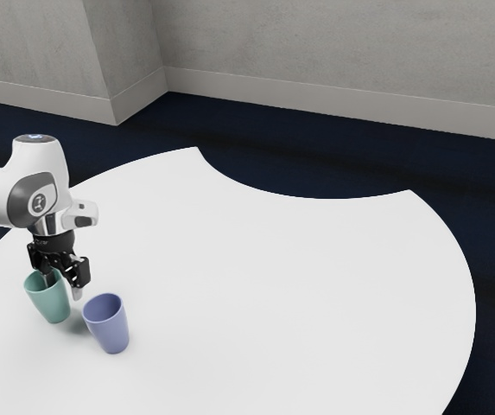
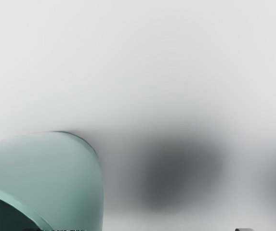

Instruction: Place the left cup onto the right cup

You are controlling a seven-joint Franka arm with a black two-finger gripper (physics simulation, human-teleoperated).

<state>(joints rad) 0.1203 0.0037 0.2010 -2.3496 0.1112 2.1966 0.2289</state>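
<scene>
A green cup (image 1: 48,300) stands upright on the white table (image 1: 299,285) at the exterior view's left. Just to its right stands a blue cup (image 1: 107,322), also upright with its mouth up. My gripper (image 1: 64,283) has come down on the green cup's rim on the side facing the blue cup. One finger reaches inside the cup, the other hangs outside its wall, with a gap between them, so the gripper is open. In the wrist view the green cup (image 2: 46,178) looms large and fairly sharp at the lower left.
The round white table stretches wide to the exterior view's right, with a curved cut-out at its far edge. Dark blue floor and a grey wall lie beyond. A soft dark shadow (image 2: 181,173) falls on the tabletop beside the green cup.
</scene>
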